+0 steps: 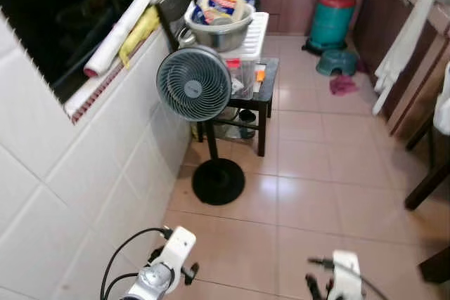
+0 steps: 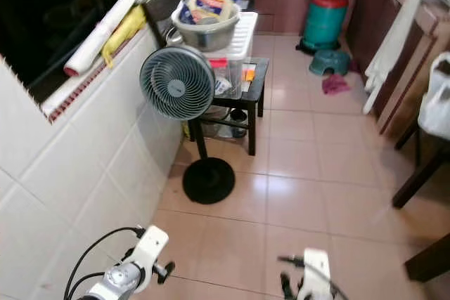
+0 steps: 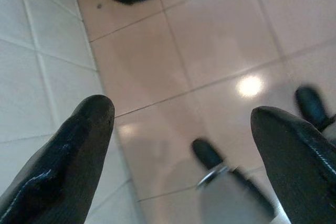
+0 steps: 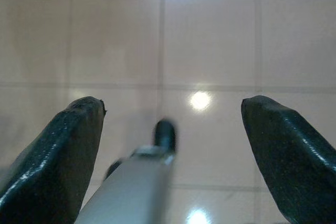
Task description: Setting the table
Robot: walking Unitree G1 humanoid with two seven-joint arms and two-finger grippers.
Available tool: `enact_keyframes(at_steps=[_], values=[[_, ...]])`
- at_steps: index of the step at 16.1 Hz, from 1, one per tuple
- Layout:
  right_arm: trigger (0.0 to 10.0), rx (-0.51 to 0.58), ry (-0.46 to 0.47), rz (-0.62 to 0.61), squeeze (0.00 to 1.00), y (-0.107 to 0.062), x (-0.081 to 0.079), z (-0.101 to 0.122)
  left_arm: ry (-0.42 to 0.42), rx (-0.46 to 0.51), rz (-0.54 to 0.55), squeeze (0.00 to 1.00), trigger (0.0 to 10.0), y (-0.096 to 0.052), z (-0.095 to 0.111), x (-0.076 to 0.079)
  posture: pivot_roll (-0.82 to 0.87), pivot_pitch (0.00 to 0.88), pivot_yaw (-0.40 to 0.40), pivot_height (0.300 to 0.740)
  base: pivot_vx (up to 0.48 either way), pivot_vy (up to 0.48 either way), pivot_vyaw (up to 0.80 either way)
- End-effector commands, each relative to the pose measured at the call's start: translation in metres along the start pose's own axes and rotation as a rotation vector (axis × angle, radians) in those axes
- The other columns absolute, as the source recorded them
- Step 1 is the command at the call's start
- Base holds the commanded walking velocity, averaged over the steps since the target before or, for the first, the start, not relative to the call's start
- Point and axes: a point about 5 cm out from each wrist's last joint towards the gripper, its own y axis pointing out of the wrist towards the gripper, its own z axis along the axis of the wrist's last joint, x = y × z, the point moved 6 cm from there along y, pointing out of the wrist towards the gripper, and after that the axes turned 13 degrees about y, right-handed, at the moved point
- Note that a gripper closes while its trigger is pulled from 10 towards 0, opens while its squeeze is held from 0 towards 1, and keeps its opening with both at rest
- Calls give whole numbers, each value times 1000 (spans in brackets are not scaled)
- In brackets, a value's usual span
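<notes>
Left gripper (image 3: pixel 181 145) fingers spread wide, empty, right gripper (image 4: pixel 170 145) likewise, both over tiled floor (image 1: pixel 316 180), standing fan (image 1: pixel 194 83) ahead.

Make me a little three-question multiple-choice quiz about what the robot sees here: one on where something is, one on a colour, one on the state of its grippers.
1. Where does the metal bowl sit?
A. on the white box atop the small dark chair
B. on the floor
C. on the window ledge

2. What colour is the gas cylinder at the far end?
A. yellow
B. teal with a red top
C. black

3. How are the left gripper and right gripper?
A. both clamped on plates
B. one holds a cup
C. both open and empty

Answers: 1 A, the bowl rests on the box behind the fan. 2 B, its body is teal, its neck red. 3 C, the wrist views show spread fingers over bare floor tiles.
</notes>
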Motion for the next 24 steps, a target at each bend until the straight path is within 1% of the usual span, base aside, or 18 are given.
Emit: enact_keyframes(at_steps=[1, 2, 3, 6, 7, 8, 10, 12, 13, 14, 15, 16, 17, 18, 19, 21, 23, 24], values=[[10000, -3, -2, 13, 0, 1, -8, -3, 35, -13, -2, 0, 10000, -1, -6, -3, -107, 0, 143, 740, 0, 0, 0], [10000, -1, 41, -1, 0, 0, -7, -7, 57, -9, 1, 0, 10000, -2, -5, -6, -99, 0, 139, 740, 0, 0, 0], [10000, -10, 63, -9, 0, -1, -10, -13, 58, -8, 34, 0, 10000, -2, -5, -15, -100, 0, 132, 740, 0, 0, 0], [10000, -59, -134, 67, 0, -2, -23, -26, -26, -14, 114, 0, 10000, -4, -7, -31, -81, 0, 77, 740, 0, 0, 0], [10000, -23, -164, 85, 0, 0, -26, -14, -79, 26, 153, 0, 10000, -4, 2, -39, -67, 0, 52, 740, 0, 0, 0], [10000, 83, -159, 122, 0, 4, -37, 23, -161, 101, 190, 0, 10000, -4, 20, -51, -69, 0, 43, 740, 0, 0, 0], [10000, 178, -81, 160, 0, 5, -45, 59, -170, 190, 219, 0, 10000, -6, 41, -62, -45, 0, 24, 740, 0, 0, 0], [10000, 243, -73, 217, 0, 3, -56, 81, -169, 284, 239, 0, 10000, -11, 60, -73, -22, 0, -5, 740, 0, 0, 0], [10000, 323, -82, 312, 0, -2, -72, 108, -213, 425, 290, 0, 10000, -25, 80, -91, -12, 0, -21, 740, 0, 0, 0], [10000, 386, -99, 387, 0, -10, -83, 127, -316, 512, 328, 0, 10000, -40, 87, -106, 3, 0, -39, 740, 0, 0, 0], [10000, 420, -116, 414, 0, -15, -87, 136, -371, 537, 364, 0, 10000, -50, 86, -115, 13, 0, -48, 740, 0, 0, 0], [10000, 451, -90, 446, 0, -22, -89, 147, -392, 557, 391, 0, 10000, -62, 86, -121, 32, 0, -65, 740, 0, 0, 0], [10000, 480, -77, 471, 0, -29, -91, 156, -374, 585, 401, 0, 10000, -74, 89, -123, 40, 0, -73, 740, 0, 0, 0], [10000, 536, -45, 478, 0, -40, -93, 168, -306, 655, 418, 0, 10000, -95, 97, -120, 53, 0, -76, 740, 0, 0, 0], [10000, 582, 1, 495, 0, -53, -93, 175, -274, 699, 422, 0, 10000, -111, 101, -113, 55, 0, -70, 740, 0, 0, 0], [10000, 605, 48, 479, 0, -64, -82, 174, -287, 687, 432, 0, 10000, -118, 92, -108, 57, 0, -64, 740, 0, 0, 0], [10000, 593, 82, 397, 0, -70, -61, 162, -353, 628, 460, 0, 10000, -124, 72, -112, 53, 0, -58, 740, 0, 0, 0], [10000, 591, 83, 351, 0, -75, -47, 152, -332, 613, 457, 0, 10000, -127, 65, -109, 51, 0, -54, 740, 0, 0, 0]])
